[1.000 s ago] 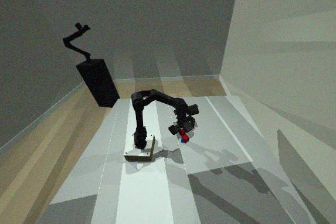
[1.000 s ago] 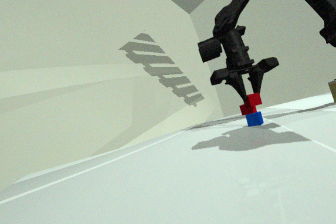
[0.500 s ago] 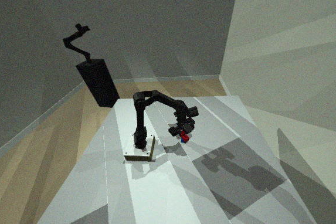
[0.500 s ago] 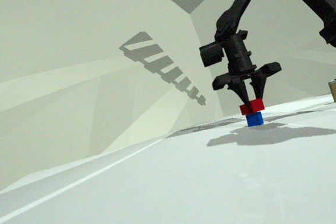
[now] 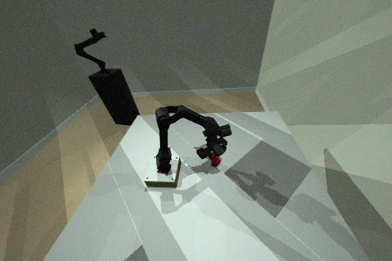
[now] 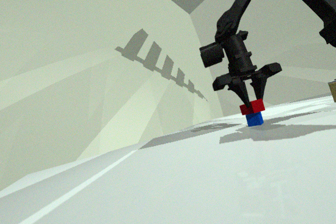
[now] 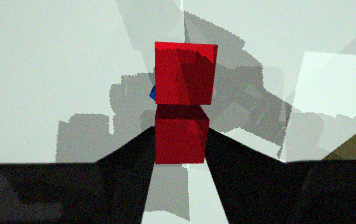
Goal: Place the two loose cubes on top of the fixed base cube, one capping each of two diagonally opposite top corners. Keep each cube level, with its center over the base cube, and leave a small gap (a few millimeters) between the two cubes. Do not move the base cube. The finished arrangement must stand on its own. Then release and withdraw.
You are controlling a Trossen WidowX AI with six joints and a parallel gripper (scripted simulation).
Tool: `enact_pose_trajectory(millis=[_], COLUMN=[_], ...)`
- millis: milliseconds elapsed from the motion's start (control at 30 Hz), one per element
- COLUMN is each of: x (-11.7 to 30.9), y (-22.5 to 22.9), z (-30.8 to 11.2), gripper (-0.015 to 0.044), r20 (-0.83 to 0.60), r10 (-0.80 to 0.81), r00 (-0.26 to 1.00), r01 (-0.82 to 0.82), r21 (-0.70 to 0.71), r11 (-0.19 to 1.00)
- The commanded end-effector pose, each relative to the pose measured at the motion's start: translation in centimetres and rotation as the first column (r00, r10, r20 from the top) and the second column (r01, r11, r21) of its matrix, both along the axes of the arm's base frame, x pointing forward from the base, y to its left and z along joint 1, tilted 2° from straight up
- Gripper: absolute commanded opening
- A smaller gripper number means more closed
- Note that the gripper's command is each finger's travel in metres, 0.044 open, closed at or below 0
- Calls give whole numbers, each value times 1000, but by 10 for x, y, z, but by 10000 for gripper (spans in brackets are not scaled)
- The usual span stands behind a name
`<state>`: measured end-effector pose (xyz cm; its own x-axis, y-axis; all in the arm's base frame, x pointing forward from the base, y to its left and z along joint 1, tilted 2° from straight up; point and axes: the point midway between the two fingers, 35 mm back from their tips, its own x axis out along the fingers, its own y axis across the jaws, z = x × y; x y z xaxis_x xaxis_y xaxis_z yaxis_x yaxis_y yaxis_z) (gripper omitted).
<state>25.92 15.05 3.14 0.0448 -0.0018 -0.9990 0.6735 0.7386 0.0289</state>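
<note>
Black gripper clamped on one red cube, another red cube beside it, blue base cube beneath (mostly hidden from the wrist), well in from the worktop's edges.

A black pedestal stands beside the pale table, on a wooden floor.
</note>
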Motion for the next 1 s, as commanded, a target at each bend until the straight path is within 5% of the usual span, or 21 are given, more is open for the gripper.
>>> enact_pose_trajectory(millis=[0, 200, 333, 967], x=[0, 0, 0, -1], y=[-1, -1, -1, 0], z=[-1, -1, -1, 25], gripper=[105, 105, 205, 205], r20=[1, 1, 1, 0], r10=[-2, -2, -2, 0], r00=[1000, 1000, 1000, 1000], r01=[2, 2, 2, 0], r21=[-5, -5, -5, 0], r11=[1000, 1000, 1000, 1000])
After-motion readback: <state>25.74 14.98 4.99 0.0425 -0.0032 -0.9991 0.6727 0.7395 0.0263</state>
